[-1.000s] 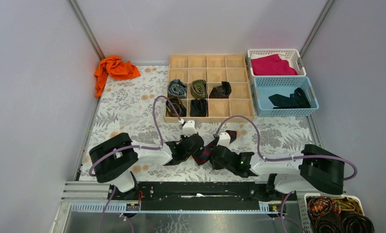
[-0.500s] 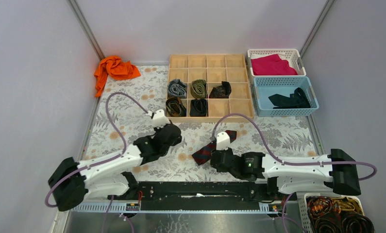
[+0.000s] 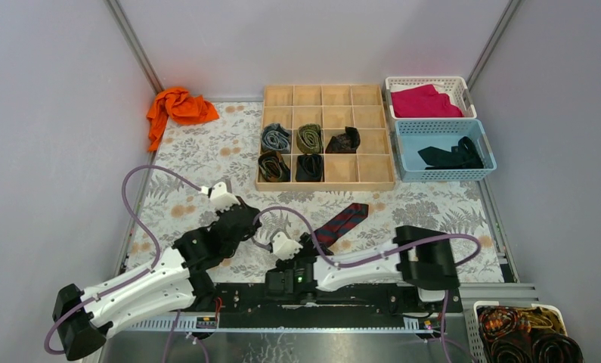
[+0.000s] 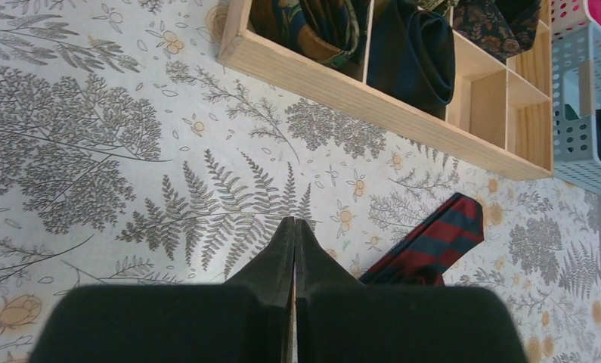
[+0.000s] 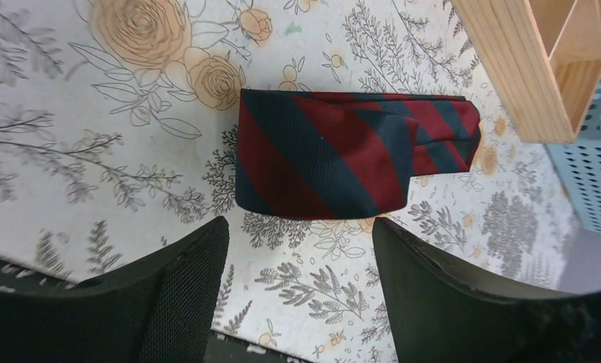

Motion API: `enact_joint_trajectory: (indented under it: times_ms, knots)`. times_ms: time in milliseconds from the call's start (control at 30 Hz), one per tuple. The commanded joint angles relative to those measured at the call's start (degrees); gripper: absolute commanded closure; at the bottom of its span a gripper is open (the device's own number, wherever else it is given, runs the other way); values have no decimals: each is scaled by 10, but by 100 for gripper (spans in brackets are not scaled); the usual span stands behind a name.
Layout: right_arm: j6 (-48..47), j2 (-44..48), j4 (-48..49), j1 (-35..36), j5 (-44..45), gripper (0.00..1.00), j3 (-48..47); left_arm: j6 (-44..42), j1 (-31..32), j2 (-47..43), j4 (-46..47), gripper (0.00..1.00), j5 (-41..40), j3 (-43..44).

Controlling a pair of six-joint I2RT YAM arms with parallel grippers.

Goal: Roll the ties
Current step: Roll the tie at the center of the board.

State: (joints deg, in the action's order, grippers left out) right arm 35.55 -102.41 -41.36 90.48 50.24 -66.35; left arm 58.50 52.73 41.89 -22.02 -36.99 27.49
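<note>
Tie [image 5: 335, 155] with red and navy stripes lies flat on the flowery mat [image 3: 191, 162]. The right gripper [image 5: 298, 227] is spread wide just beside it. The left gripper [image 4: 293, 242] is pressed together.

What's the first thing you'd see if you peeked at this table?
Probably the folded navy necktie with red diagonal stripes, lying on the flowery tablecloth in the middle, just ahead of the open right gripper. Then the bright orange crumpled cloth in the far left corner and the magenta cloth in the white plastic basket at the far right.
</note>
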Motion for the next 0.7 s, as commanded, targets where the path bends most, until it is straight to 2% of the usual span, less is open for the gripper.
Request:
enact_joint_trajectory:
  times_ms: [0,133,300,433,667]
  knots:
    - [2,-53,-49,3,62,23,-41,10,0,-11,-41,100,-24,-8]
    - [16,-84,-50,1,86,15,-48,8,0,-17,-37,100,-22,-13]
    - [5,-97,-24,-6,71,15,-45,0,0,-19,-34,100,-26,-15]
    - [-14,-97,27,-33,41,15,-20,-7,0,-15,-29,100,-27,-12]
    - [-3,-96,50,-74,33,15,5,-22,0,-3,-14,100,-30,-8]
